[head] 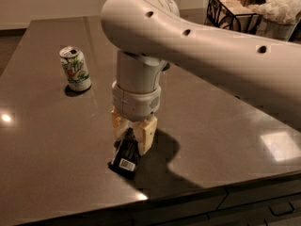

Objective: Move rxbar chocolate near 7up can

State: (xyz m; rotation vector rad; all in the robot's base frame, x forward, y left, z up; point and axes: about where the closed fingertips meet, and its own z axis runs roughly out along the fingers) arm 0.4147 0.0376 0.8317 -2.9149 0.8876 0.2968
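The rxbar chocolate (124, 158) is a flat black bar with a small white label at its near end, at the front of the dark table (51, 140). My gripper (133, 134) points straight down over the bar's far end, its tan fingers (146, 134) closing around that end but not yet shut on it. The bar's near end looks tilted against the table. The 7up can (75, 68), white with green and orange-red marks, stands upright at the back left, well apart from the bar.
My large white arm (207, 51) spans the right half of the view and hides the table behind it. A black wire basket (233, 11) with pale items stands at the back right. The table's front edge (188, 192) runs just below the bar.
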